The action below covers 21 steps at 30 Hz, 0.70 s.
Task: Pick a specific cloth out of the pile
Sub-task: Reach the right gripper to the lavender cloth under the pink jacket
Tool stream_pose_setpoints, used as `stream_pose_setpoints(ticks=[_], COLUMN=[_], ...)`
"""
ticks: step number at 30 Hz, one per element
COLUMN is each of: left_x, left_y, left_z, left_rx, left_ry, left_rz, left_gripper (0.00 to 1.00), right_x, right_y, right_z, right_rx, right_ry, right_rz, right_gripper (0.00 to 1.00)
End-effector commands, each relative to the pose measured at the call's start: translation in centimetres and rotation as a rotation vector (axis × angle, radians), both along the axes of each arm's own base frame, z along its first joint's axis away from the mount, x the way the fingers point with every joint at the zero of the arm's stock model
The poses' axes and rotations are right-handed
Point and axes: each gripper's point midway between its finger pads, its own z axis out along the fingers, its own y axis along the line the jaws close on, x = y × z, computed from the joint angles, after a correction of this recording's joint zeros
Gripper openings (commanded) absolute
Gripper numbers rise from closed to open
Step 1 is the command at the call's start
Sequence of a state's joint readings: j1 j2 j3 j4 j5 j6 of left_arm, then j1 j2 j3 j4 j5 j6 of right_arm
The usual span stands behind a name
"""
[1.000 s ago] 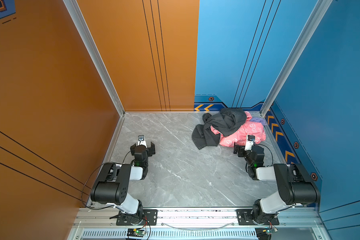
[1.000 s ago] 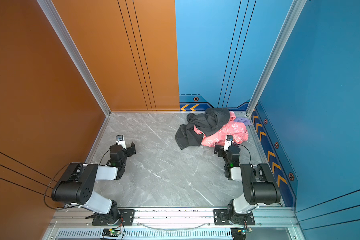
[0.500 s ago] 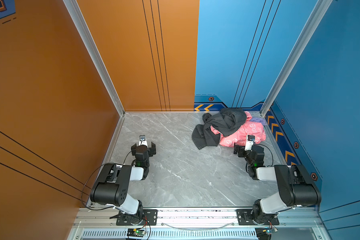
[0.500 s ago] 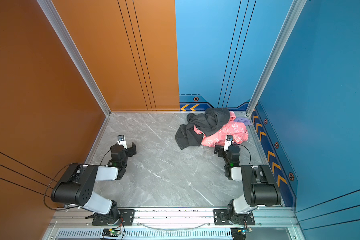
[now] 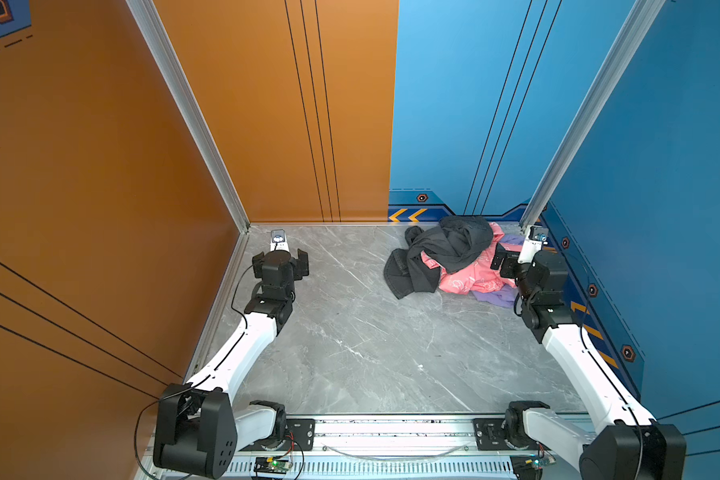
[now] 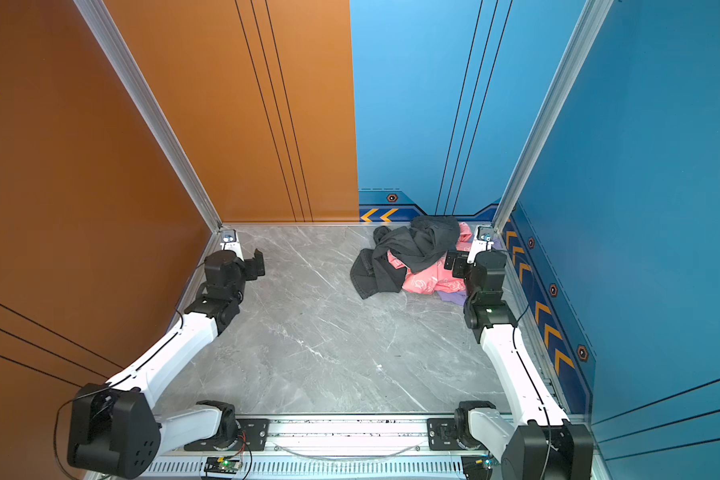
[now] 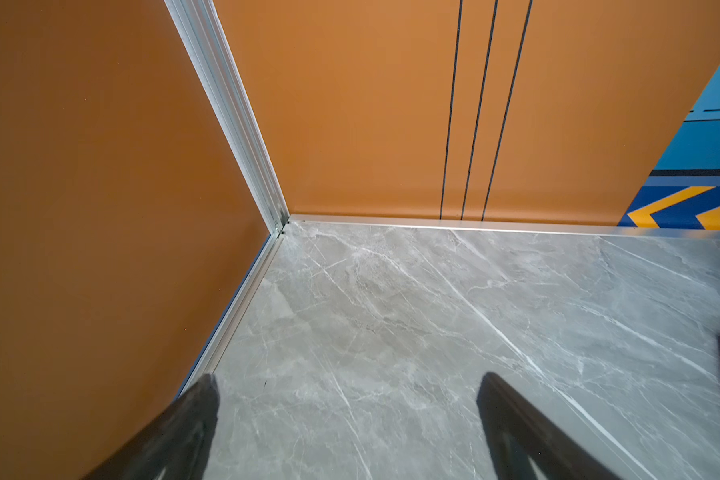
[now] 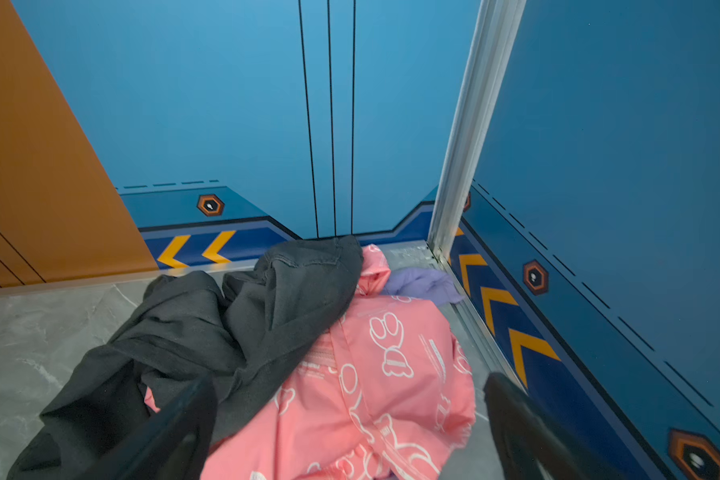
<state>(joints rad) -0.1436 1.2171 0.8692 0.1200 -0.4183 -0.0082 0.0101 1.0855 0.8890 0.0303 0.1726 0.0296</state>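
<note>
**Near side of the pile.** The left gripper (image 5: pixel 280 261) is well apart from the pile (image 5: pixel 433 266), across the bare marble surface (image 5: pixel 362 345). Its jaws are spread wide with nothing between them, and the left wrist view shows mostly marble and the orange corner. Judgement: it is keeping clear because the pile lies within the other arm's reach.

**Above the pile.** The right gripper (image 5: pixel 511 261) is high above the pile's right side, jaws fully parted and empty. In the right wrist view its fingers (image 8: pixel 175 428) frame the pink garment (image 8: pixel 371 374). They do not touch fabric. Judgement: the jaws are held wide for an approach, and no grasp has been made yet.

**The pile itself.** The dark grey garment (image 5: pixel 449 249) is draped over the pink one.

**The cloth.** The cloth (image 5: pixel 497 296) is lavender and mostly buried.
- One fold pokes out under the pink garment at the pile's near edge, below the right arm.
- A second bit shows at the pile's far side, near the corner post (image 8: pixel 422 282).

Judgement: the cloth is pinned from above, so a pull may drag the pink garment along with it. The exposed near fold looks like the easier hold.

**Change against a second ago.**
- Both arms are raised higher.
- The right gripper is higher above the pile.
- The left gripper is higher above the table.
- The jaws are as wide as before.
- The pile's lay is unchanged.
</note>
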Motion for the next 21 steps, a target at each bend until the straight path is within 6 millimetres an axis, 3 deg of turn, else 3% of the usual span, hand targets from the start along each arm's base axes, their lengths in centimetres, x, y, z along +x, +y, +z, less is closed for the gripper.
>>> stream_pose_setpoints(ticks=[1,6,21], left_x=[-1.3,-0.9,-1.5], left_y=[0.3,-0.7,-6.2], left_z=[-0.3,2.1,0.3], left_rx=[-0.05,-0.163,-0.342], left_ry=[0.099,-0.023,0.046], left_rz=[0.016,-0.053,-0.285], left_gripper=[0.98,0.98,0.98], right_x=[-2.1,-2.4,-5.5], right_y=[-2.8,-3.8,-4.2], right_z=[-2.7,-3.4,-16.1], right_rx=[-0.016,0.134,0.496], right_ry=[0.241,0.261,0.542], right_rz=[-0.137,-0.143,-0.271], right_gripper=[1.0,0.97,0.85])
